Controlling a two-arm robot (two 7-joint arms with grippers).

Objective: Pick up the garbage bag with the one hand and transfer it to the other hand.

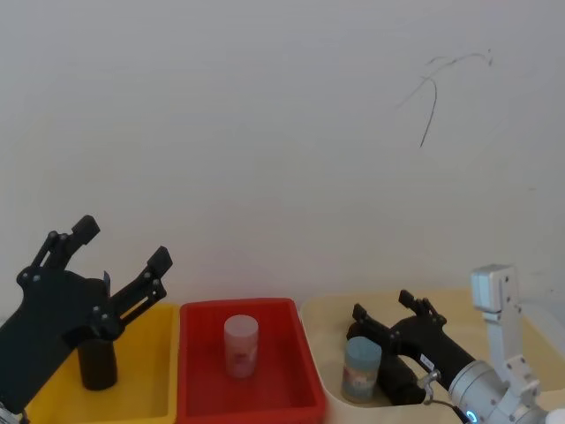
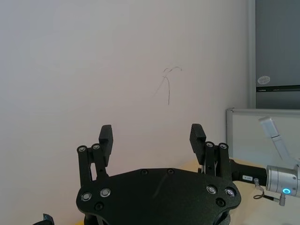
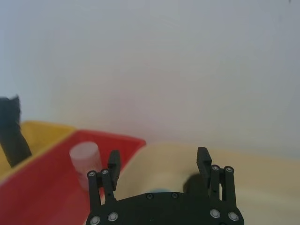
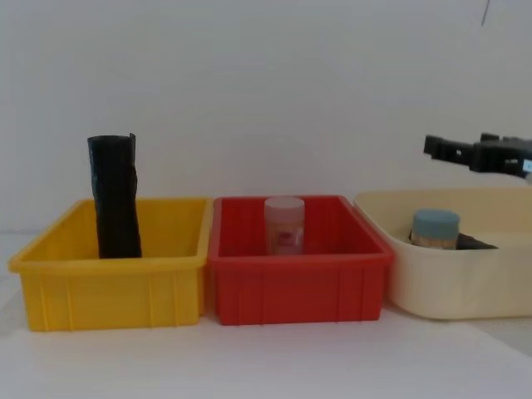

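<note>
Inside the cream plastic bin (image 1: 328, 322), the matte black garbage bag roll (image 1: 397, 382) lies beside a blue-capped jar (image 1: 361, 369). Above it hovers the right gripper (image 1: 385, 309), fingers spread; descending carelessly, it could knock the jar. Left gripper (image 1: 123, 245), also spread, waits over the yellow bin (image 4: 50, 249).

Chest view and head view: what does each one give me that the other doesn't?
Chest view: a look from the side, where the slim black roll stands in the yellow bin with its notched top rim in plain sight.
Head view: a look from above, with the open left tool raised over that bin.
Both: the red bin with a pale jar, the cream bin with a blue-lidded jar and the garbage bag, and the open right tool above it.
</note>
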